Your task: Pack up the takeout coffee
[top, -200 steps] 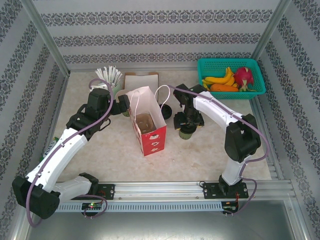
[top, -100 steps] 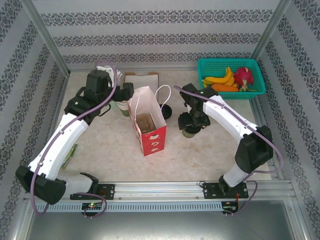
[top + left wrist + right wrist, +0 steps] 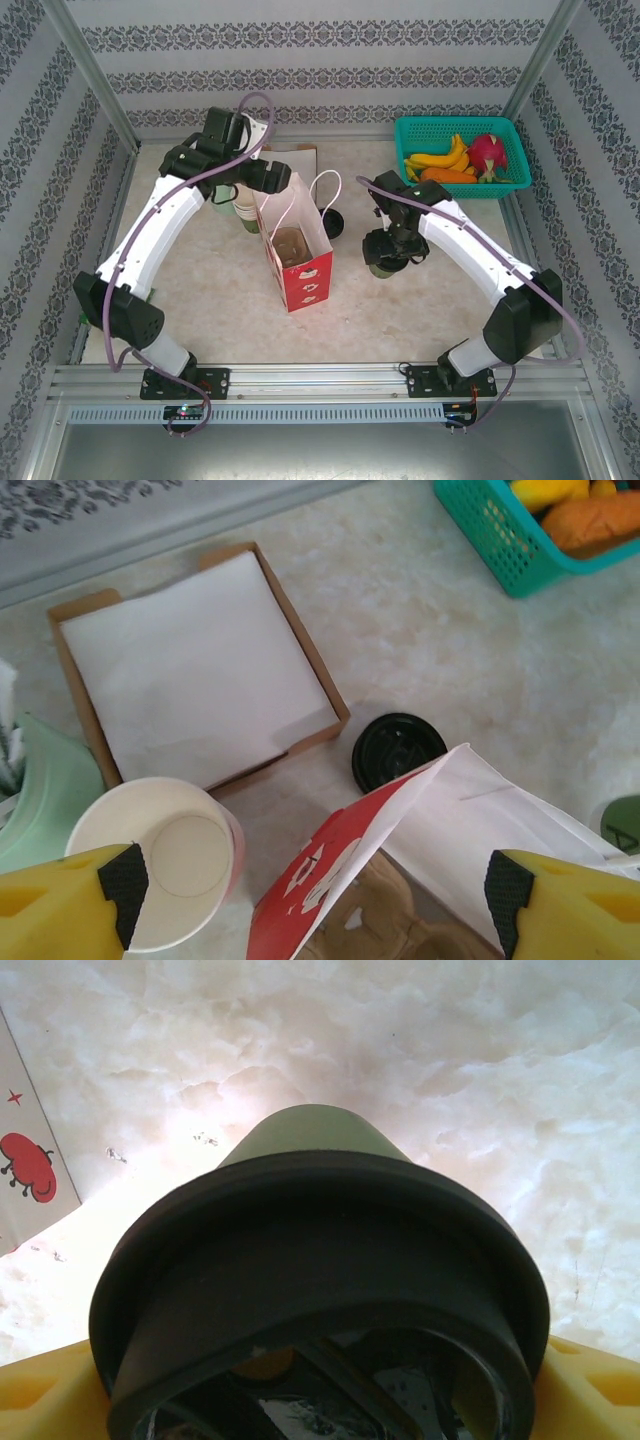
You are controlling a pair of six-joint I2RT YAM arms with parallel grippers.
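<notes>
The takeout coffee (image 3: pixel 384 266) is an olive-green cup (image 3: pixel 310 1138) with a black lid (image 3: pixel 320 1260). It sits to the right of the red-and-white paper bag (image 3: pixel 297 250). My right gripper (image 3: pixel 390 246) is shut on it at the lid, and a yellow finger (image 3: pixel 40 1392) shows on each side. My left gripper (image 3: pixel 272 178) hangs open over the bag's rear rim (image 3: pixel 400 810). Its black pads (image 3: pixel 125 880) stand wide apart, touching nothing. The bag stands open with a brown cardboard holder (image 3: pixel 290 243) inside.
A loose black lid (image 3: pixel 398 750) lies behind the bag. Left of the bag are a white empty cup (image 3: pixel 150 860) and a mint-green cup (image 3: pixel 40 790), and behind it is a brown box of napkins (image 3: pixel 190 670). A teal basket of fruit (image 3: pixel 510 182) stands at the back right.
My left arm swung from the bag's left side up and round to its rear rim. My right arm's elbow moved right, and the held cup shifted slightly right.
</notes>
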